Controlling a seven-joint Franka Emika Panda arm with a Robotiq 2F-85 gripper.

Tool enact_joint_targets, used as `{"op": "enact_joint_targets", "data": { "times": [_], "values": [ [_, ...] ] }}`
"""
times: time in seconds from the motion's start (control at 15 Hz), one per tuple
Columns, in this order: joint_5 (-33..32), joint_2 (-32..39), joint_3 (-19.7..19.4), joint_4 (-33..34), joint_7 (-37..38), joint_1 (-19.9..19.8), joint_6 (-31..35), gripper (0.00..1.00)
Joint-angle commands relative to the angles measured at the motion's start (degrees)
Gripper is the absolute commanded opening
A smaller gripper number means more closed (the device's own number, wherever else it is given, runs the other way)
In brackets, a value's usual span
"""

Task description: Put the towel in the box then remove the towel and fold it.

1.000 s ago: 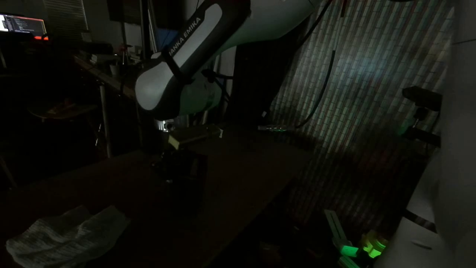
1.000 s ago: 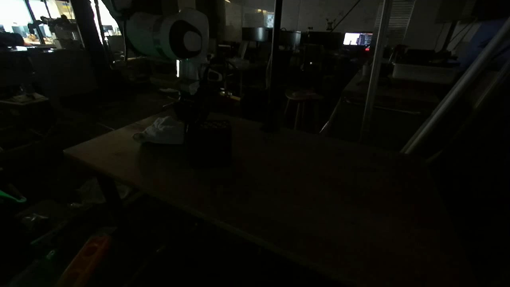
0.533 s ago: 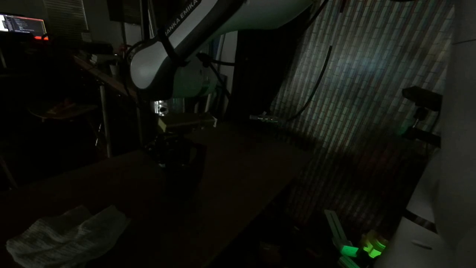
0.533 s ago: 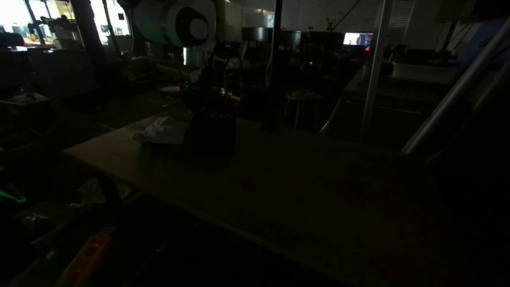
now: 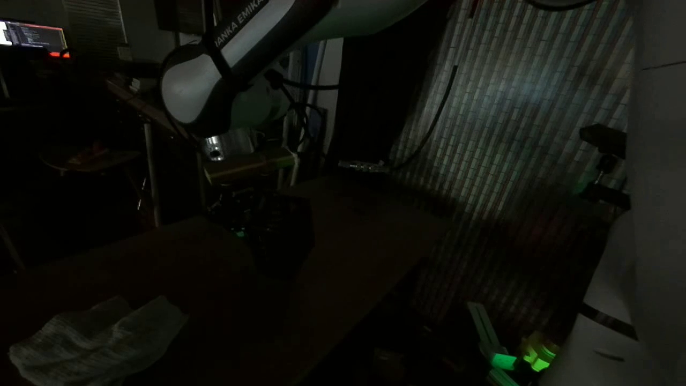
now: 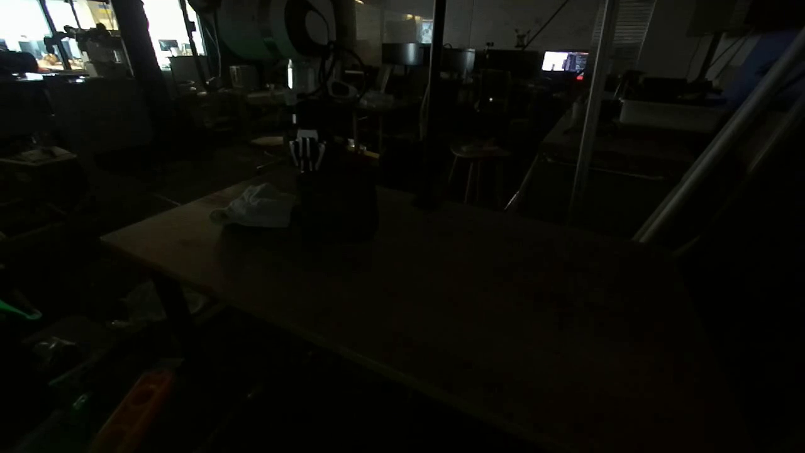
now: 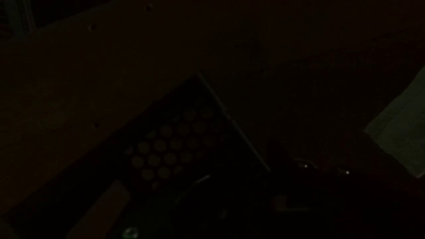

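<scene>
- A pale, wrinkled towel (image 5: 99,343) is lying loosely spread on the dark tabletop (image 5: 353,241), outside the box; we are seeing it in both exterior views, while one corner is showing at the right side of the wrist view.
- The near-black box (image 5: 289,236) is being held by the gripper, and in an exterior view we are seeing clear tabletop between it and the towel; whether its base is touching the surface, we are unable to tell.
- In the wrist view we are looking down on the box, where a face pierced with rows of round holes is showing.
- The gripper (image 6: 307,163) is standing at the box's upper edge, its jaws pinching the box there, though deep shadow is hiding the exact contact from us.
- The white-and-black arm (image 5: 187,91) is reaching down over the tabletop, with part of its lettering facing us.
- Behind it, a ribbed panel (image 5: 509,118) is catching faint light, and a computer screen (image 5: 40,37) is glowing at the far left.
- Farther out, a stool (image 6: 478,151) is standing past the tabletop near a slanting metal pole (image 6: 592,107).
- Below the tabletop's edge, an orange object (image 6: 138,402) is lying low in the frame, and a green-lit device (image 5: 540,358) is shining.
</scene>
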Motion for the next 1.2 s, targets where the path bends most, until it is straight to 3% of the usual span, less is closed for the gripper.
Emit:
{"op": "enact_joint_targets", "data": {
  "times": [0.0,0.6,1.13],
  "values": [
    [1.1,2.7,-0.3,5.5,1.7,1.3,-2.3,0.05],
    [0.3,2.0,-2.5,5.1,8.5,1.9,0.7,0.05],
    [3.9,2.9,-3.9,4.6,12.9,-0.7,5.9,0.05]
  ]
}}
